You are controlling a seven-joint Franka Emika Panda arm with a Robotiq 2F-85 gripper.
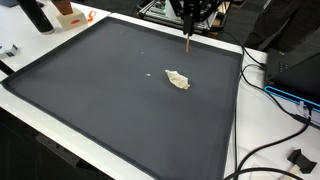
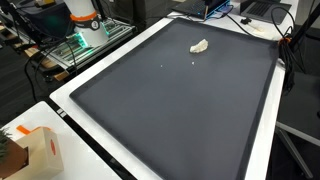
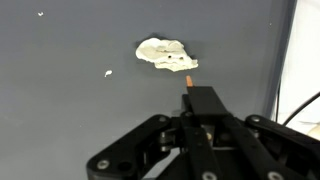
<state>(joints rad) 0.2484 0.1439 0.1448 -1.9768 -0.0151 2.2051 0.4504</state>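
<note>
A crumpled white scrap [image 1: 178,79] [image 2: 199,45] [image 3: 163,53] lies on a large dark mat [image 1: 110,90] [image 2: 180,110] [image 3: 60,110]. My gripper [image 1: 190,16] [image 3: 203,118] hangs over the mat's far edge. It is shut on a thin orange-brown stick that points down at the mat. In the wrist view the tip sits just beside the scrap's edge. In an exterior view the tip stands apart from the scrap, further back. A tiny white crumb [image 1: 143,72] [image 3: 108,73] lies apart from the scrap.
The mat rests on a white table [image 1: 250,130] [image 2: 70,105]. Black cables [image 1: 268,95] and a dark box [image 1: 298,68] sit past one mat edge. A cardboard box [image 2: 35,150] and an orange-white object [image 2: 84,16] stand off the mat.
</note>
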